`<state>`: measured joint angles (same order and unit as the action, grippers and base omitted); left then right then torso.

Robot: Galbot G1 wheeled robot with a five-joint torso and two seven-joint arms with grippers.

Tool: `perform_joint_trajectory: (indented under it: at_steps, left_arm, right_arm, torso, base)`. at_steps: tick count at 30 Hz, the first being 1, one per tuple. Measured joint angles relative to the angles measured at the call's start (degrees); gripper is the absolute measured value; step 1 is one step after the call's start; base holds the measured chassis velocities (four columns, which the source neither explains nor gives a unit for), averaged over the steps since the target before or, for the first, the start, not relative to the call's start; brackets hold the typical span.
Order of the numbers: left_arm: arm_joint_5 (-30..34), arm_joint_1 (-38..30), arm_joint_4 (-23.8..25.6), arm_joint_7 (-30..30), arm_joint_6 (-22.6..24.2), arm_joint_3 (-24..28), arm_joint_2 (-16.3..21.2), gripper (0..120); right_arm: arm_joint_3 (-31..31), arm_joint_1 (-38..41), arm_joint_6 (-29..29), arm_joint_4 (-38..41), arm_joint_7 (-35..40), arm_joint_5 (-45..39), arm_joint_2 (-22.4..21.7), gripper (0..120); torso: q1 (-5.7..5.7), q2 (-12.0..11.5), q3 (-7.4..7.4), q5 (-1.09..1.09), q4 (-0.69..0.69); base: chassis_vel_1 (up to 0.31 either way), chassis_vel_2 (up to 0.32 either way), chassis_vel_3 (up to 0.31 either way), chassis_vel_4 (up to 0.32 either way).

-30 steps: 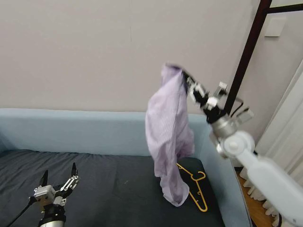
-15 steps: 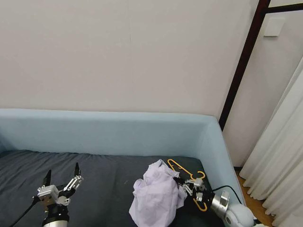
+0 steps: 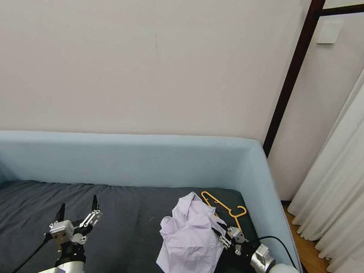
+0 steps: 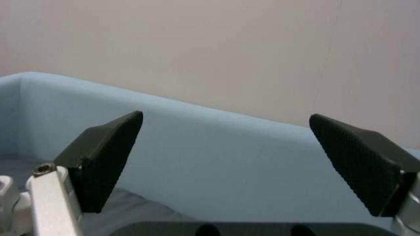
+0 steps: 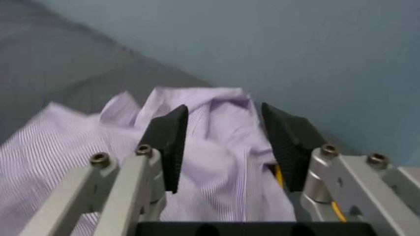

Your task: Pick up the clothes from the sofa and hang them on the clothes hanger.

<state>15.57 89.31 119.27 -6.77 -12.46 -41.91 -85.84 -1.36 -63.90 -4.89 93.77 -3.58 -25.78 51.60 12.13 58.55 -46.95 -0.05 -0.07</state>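
Pale blue sofa: crumpled lilac striped shirt lies on its seat beside yellow plastic hanger; right claw low at shirt's edge, fingers apart; left claw hovers, fingers spread

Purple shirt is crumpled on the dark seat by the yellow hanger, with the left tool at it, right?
No: the head view shows the right tool at the purple shirt. The left tool hovers open, apart from it along the dark seat. The rest holds.
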Motion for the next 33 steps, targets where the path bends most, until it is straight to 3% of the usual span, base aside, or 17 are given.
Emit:
perform_joint_trajectory:
  at_steps: [2, 6, 8, 12, 15, 21, 25, 32, 33]
  left_arm:
    - [0.0, -0.2, -0.1, 0.0, 0.0, 0.1, 0.0, 100]
    - [-0.1, -0.5, -0.4, 0.0, 0.1, 0.5, -0.1, 100]
    - [-0.1, -0.5, -0.4, 0.0, 0.1, 0.6, -0.1, 100]
    - [-0.1, -0.3, -0.4, -0.1, 0.1, 0.1, 0.2, 100]
    - [0.0, -0.2, -0.5, -0.1, 0.1, -0.3, 0.4, 100]
    - [0.3, -0.1, -0.7, -0.2, 0.1, -1.0, 0.5, 100]
    - [0.4, -0.2, -1.0, -0.2, 0.1, -1.2, 0.5, 100]
    - [0.4, -0.6, -1.4, -0.3, 0.1, -1.1, 0.4, 100]
    - [0.4, -0.7, -1.5, -0.3, 0.1, -1.0, 0.3, 100]
  right_arm:
    - [0.7, 0.0, 2.5, 2.5, 3.4, -2.5, -0.3, 54]
    - [4.9, 3.4, 17.7, 9.4, 22.5, -14.6, 1.9, 75]
    - [5.9, 4.3, 19.7, 9.4, 25.4, -16.1, 2.7, 79]
    - [9.0, 8.8, 26.0, 4.4, 33.6, -22.9, 7.8, 97]
    - [9.5, 11.0, 27.9, 1.0, 35.9, -24.9, 10.2, 100]
    - [10.1, 15.1, 29.7, -8.4, 39.1, -22.3, 15.2, 100]
    - [10.1, 15.5, 30.6, -11.1, 37.9, -19.8, 16.0, 100]
    - [10.2, 14.6, 31.8, -11.7, 35.4, -17.5, 16.0, 82]
    - [10.1, 14.5, 31.7, -11.7, 34.8, -17.0, 16.0, 72]
  torso:
    - [0.0, 0.0, 0.0, 0.0, 0.0]
    - [0.0, 0.0, 0.0, -0.01, 0.01]
    - [0.0, 0.0, 0.0, 0.01, 0.02]
    - [0.0, 0.0, -0.01, 0.01, 0.02]
    - [0.0, 0.0, -0.01, 0.0, 0.01]
    - [0.0, 0.0, -0.01, 0.0, 0.01]
    - [0.0, 0.0, -0.01, 0.01, 0.01]
    - [0.01, 0.0, -0.01, 0.02, 0.0]
    - [0.01, 0.0, -0.01, 0.01, 0.0]
  base:
    - [0.0, 0.0, 0.0, 0.0]
    - [0.0, 0.0, 0.0, 0.0]
    - [0.0, 0.0, 0.0, 0.0]
    - [0.0, 0.0, 0.0, 0.0]
    - [0.0, 0.0, 0.0, 0.0]
    - [0.0, 0.0, 0.0, 0.0]
    - [0.0, 0.0, 0.0, 0.0]
    - [0.0, 0.0, 0.0, 0.0]
    - [0.0, 0.0, 0.0, 0.0]
